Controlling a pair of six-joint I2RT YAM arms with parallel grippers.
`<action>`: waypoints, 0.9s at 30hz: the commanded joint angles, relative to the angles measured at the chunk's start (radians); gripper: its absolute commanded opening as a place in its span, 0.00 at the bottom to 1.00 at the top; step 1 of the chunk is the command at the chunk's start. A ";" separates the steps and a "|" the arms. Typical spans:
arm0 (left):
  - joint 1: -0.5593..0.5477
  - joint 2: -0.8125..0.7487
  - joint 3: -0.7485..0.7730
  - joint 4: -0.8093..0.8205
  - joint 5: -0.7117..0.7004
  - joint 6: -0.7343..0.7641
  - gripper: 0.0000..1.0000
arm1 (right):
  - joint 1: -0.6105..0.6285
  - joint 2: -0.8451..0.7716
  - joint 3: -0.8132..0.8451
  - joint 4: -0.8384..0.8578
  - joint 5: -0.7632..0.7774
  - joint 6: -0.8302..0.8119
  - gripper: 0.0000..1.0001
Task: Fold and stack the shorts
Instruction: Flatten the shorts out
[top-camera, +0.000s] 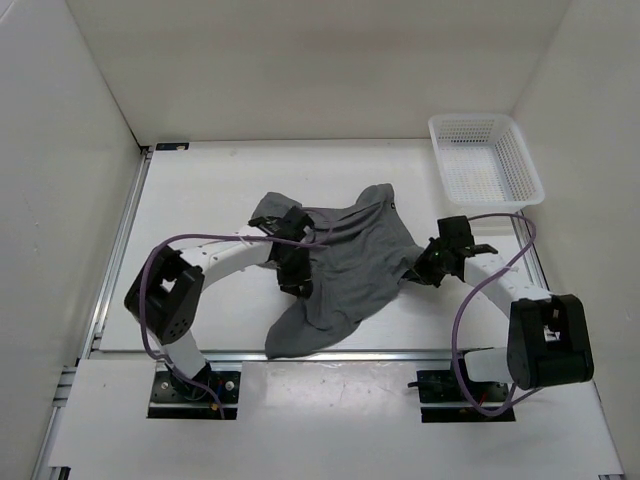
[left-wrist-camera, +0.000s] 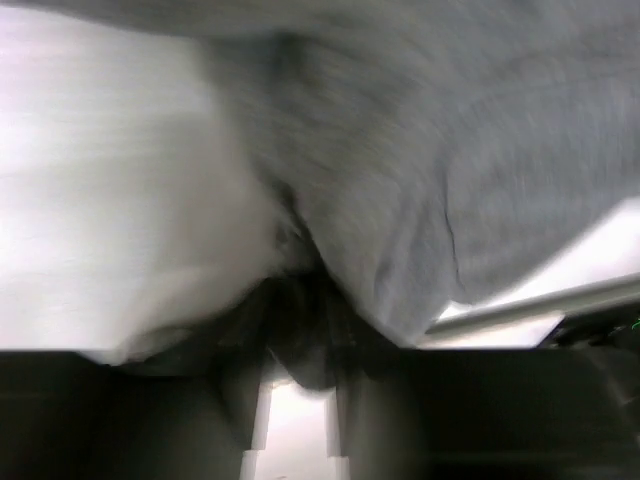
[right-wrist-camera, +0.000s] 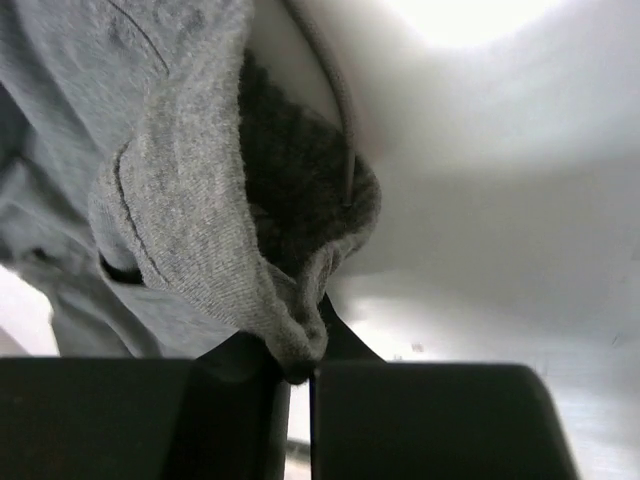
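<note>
White plastic mesh basket (top-camera: 485, 160) sits at the 2 o'clock corner of the bench (top-camera: 210, 190), its lattice floor in plain view, well apart from the cloth. Grey shorts (top-camera: 350, 260) sprawl crumpled mid-bench, one end trailing toward 6 o'clock as far as the near-edge rail (top-camera: 400, 352). Left fingers (top-camera: 297, 283) are opening by a bunch of the shorts at their 9 o'clock side, though that wrist view is blurred. Right fingers (right-wrist-camera: 420, 420) pinch a fold of the 3 o'clock edge. Open bench lies from 9 to 12 o'clock, bounded by white walls (top-camera: 300, 70).
</note>
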 joint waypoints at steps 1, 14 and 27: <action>-0.104 0.031 0.109 -0.063 -0.010 0.043 0.45 | -0.024 0.034 0.039 0.004 0.054 -0.029 0.00; -0.182 0.087 0.207 -0.231 -0.262 0.017 0.11 | -0.087 -0.007 0.059 -0.089 0.117 -0.119 0.00; -0.200 -0.004 0.110 -0.124 -0.041 -0.077 0.59 | 0.113 -0.191 0.246 -0.333 0.289 -0.233 0.97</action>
